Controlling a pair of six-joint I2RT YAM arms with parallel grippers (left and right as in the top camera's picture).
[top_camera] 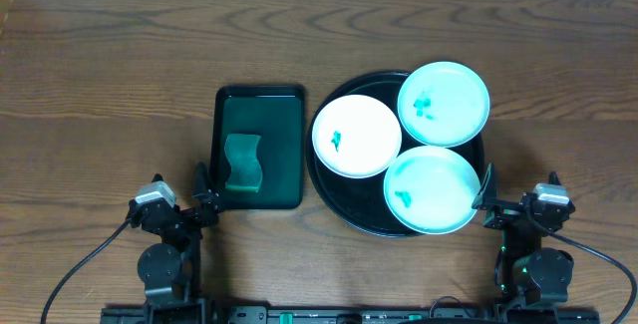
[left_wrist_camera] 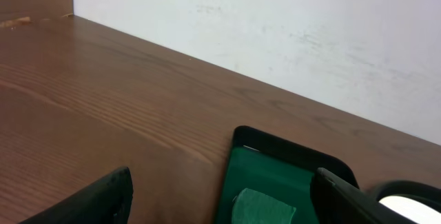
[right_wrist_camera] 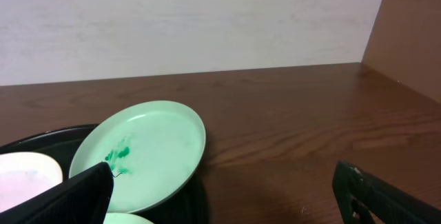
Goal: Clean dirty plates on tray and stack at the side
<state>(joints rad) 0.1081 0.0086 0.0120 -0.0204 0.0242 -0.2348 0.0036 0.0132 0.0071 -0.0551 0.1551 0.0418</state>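
Overhead: right arm [top_camera: 528,226] seemingly folded, jaws facing plates [top_camera: 431,190]

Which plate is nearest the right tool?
The frontmost plate, at the tray's near edge beside the right tool; the left plate and rear plate lie farther off.

Overhead looks down; low wrist views face wall [left_wrist_camera: 275,31], sharing tray [top_camera: 334,194].

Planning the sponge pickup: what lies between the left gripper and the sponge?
Overhead view: only the green tray's rim and bare inside separate left gripper from sponge.
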